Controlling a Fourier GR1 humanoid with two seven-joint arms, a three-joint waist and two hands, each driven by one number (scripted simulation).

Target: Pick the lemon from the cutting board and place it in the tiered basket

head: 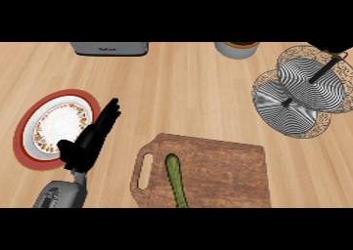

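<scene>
**Head view: reach for the pick, with no lemon in sight**

The pale wooden counter (186, 88) carries, at lower centre, a brown wooden cutting board with a slotted handle (222, 171). The two-tier wire basket with patterned round trays (280, 114) stands well apart at upper right. A white patterned plate (60, 122) lies on a red round mat (24, 146) at left. The left hand (89, 141) rests over the plate's right rim with its fingers straight and released, holding nothing. The right hand does not show. The only thing on the board is a long green vegetable (177, 180), near the handle. A dark shape cut off above the basket cannot be identified. Judged from this, the pick has not begun. A good grasp would descend from above and close across the object's short axis. It would lift clear before crossing to a tray, avoiding the basket's central stem
</scene>
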